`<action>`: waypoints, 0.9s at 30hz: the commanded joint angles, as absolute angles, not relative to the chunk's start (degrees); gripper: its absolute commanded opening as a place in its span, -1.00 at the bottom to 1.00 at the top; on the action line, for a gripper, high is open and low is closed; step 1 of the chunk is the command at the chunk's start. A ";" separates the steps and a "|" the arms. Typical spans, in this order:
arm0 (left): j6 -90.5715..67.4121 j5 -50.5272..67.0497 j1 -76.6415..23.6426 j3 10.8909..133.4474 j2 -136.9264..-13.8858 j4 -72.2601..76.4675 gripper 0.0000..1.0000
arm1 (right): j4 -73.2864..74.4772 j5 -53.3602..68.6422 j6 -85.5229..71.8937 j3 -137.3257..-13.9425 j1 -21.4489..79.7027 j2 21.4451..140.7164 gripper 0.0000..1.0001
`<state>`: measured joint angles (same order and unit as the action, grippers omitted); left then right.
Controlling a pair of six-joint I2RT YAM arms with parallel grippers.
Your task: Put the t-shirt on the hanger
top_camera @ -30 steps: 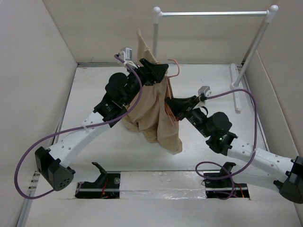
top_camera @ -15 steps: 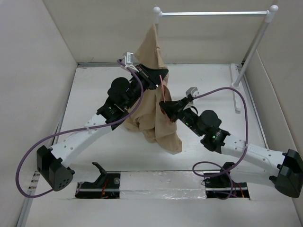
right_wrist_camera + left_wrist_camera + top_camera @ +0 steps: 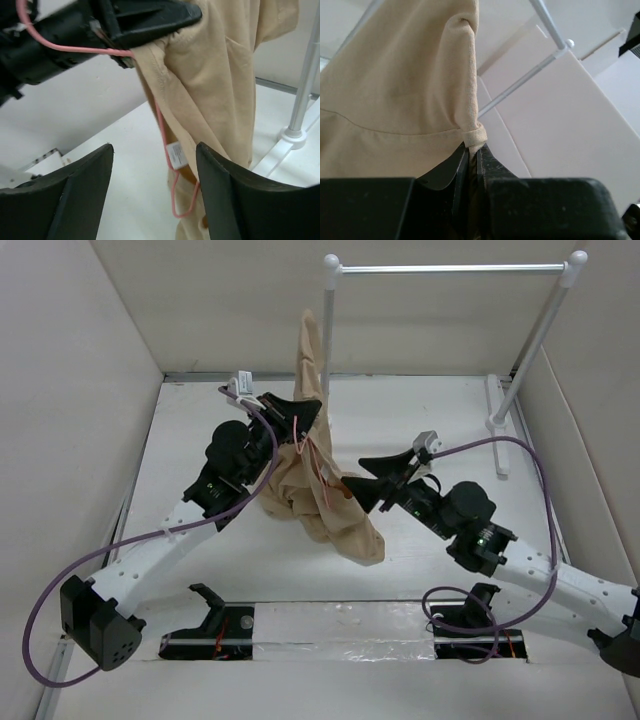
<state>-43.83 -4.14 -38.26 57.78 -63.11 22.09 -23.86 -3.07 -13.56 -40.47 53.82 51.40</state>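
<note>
The tan t-shirt (image 3: 335,525) hangs in a bunched column over the middle of the table, its top rising in front of the back wall. My left gripper (image 3: 303,412) is shut on a folded edge of the t-shirt (image 3: 420,75); in the left wrist view that edge is pinched between the jaws of the left gripper (image 3: 471,156). The pink wire hanger (image 3: 164,127) runs from the left gripper's jaws down the shirt front, ending in a loop beside a white label (image 3: 177,154). My right gripper (image 3: 152,150) stands open just right of the shirt and touches nothing.
A white-and-metal rack (image 3: 450,268) with a horizontal bar stands at the back right; its post (image 3: 305,85) rises just behind the shirt. Purple cables (image 3: 520,455) loop off both arms. White walls close in the table on the left, back and right.
The left gripper closed on the shirt's edge and shifted left. The right gripper opened, let go at the shirt and hanger, and moved slightly toward the front.
</note>
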 commanded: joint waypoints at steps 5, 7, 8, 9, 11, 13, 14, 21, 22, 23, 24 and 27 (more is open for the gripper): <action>-45.52 -3.96 -37.62 58.27 -60.38 22.85 -1.00 | -14.76 -5.00 -15.20 -32.28 54.76 45.01 -1.00; -45.96 -3.52 -37.62 58.36 -60.47 22.77 -1.00 | -15.73 -6.76 -15.21 -30.42 54.76 44.74 -0.96; -45.97 -3.08 -37.62 58.79 -60.64 22.33 -1.00 | -15.82 -7.81 -14.77 -29.89 54.76 45.26 -0.83; -45.79 -2.99 -37.62 59.58 -60.73 21.11 -1.00 | -15.65 -7.65 -14.33 -29.36 54.76 45.96 -0.60; -46.05 -3.25 -37.62 59.07 -60.21 21.09 -1.00 | -14.16 -5.20 -12.67 -29.53 54.76 48.59 0.14; -46.14 -3.51 -37.62 58.80 -59.85 20.14 -1.00 | -13.10 -2.56 -11.61 -29.88 54.76 50.35 0.36; -45.88 -3.86 -37.62 59.06 -59.85 19.52 -1.00 | -11.62 -1.50 -11.25 -30.06 54.76 51.41 0.36; -46.76 -3.43 -37.62 58.62 -59.68 18.89 -1.00 | -17.93 3.69 -10.55 -28.74 54.76 58.18 0.40; -46.93 -3.17 -37.62 58.45 -59.50 19.07 -1.00 | -17.58 4.21 -10.37 -29.18 54.76 59.31 0.41; -46.93 -2.99 -37.62 58.45 -59.41 19.16 -1.00 | -16.27 5.61 -9.94 -30.22 54.76 60.46 0.41; -47.02 -2.90 -37.62 58.88 -59.50 18.46 -1.00 | -15.91 5.89 -9.84 -30.58 54.76 62.56 0.41; -47.11 -2.81 -37.62 59.07 -59.42 18.19 -1.00 | -19.59 4.75 -10.81 -30.24 54.76 65.12 0.35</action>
